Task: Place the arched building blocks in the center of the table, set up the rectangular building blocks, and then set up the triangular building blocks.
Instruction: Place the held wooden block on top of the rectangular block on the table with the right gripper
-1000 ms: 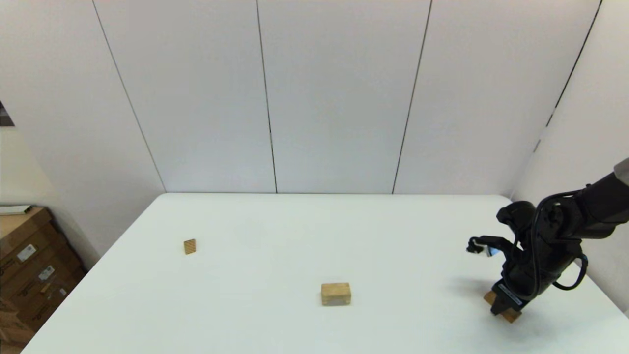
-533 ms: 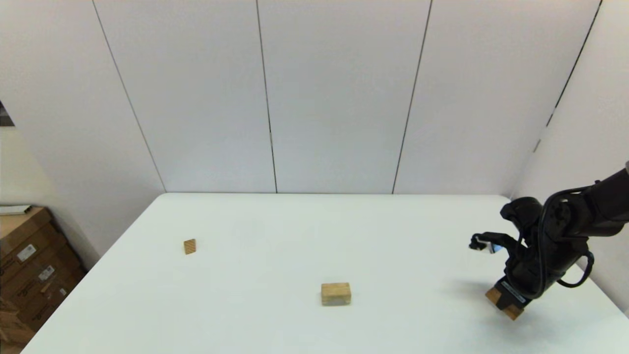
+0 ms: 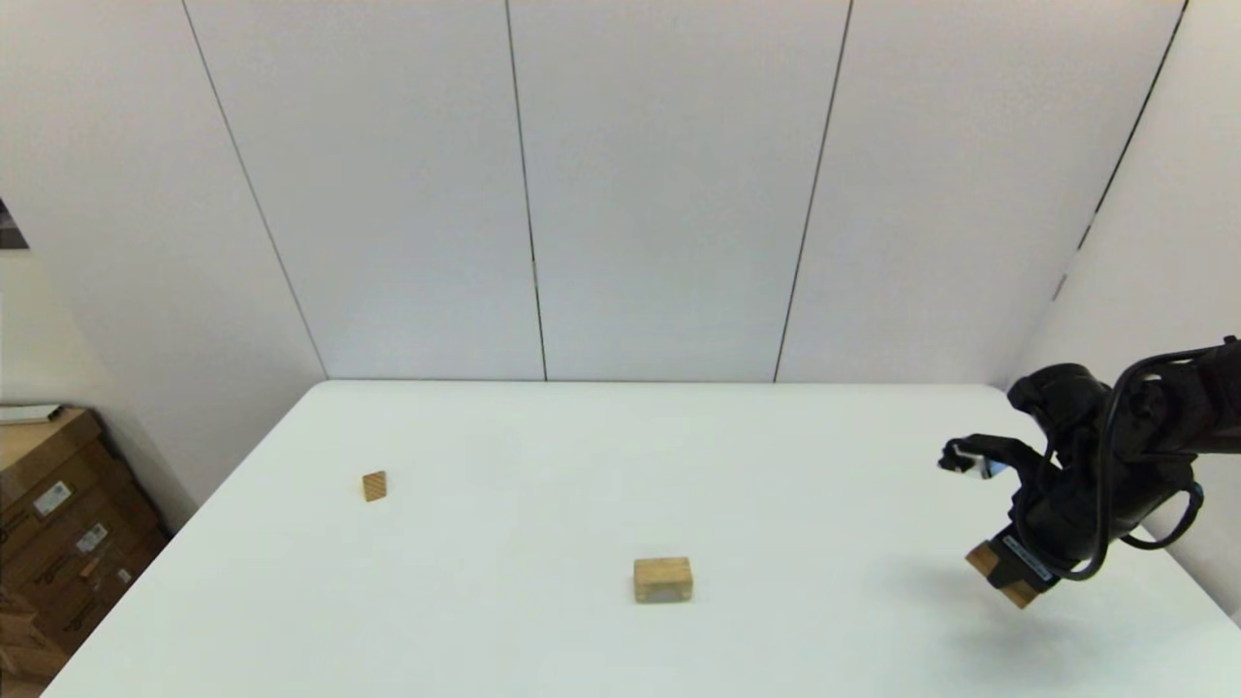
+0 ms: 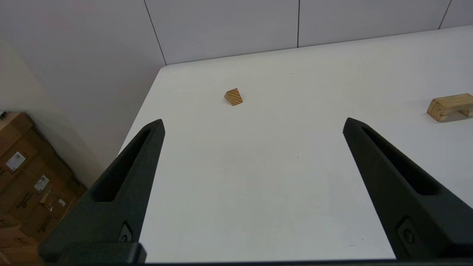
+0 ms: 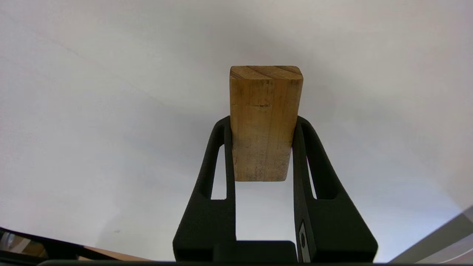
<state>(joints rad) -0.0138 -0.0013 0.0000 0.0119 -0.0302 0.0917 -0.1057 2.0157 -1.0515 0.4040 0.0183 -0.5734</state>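
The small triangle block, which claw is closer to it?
Left. The left claw faces the triangle block from nearby; the right claw holds the long block across the table.

My table (image 3: 543, 456) is a big white rectangle with a smooth, plain top, its far edge against the pale wall panels. Two wooden pieces lie directly on it. The chunky arched block (image 3: 663, 579) sits near the middle, toward my side, with its paler hollow facing down. The little triangular block (image 3: 374, 485) rests well apart from it, out toward my left and farther back, showing a striped face. From my left wrist I see both: triangle (image 4: 233, 96) nearer the wall, arch (image 4: 450, 106) off to the side.
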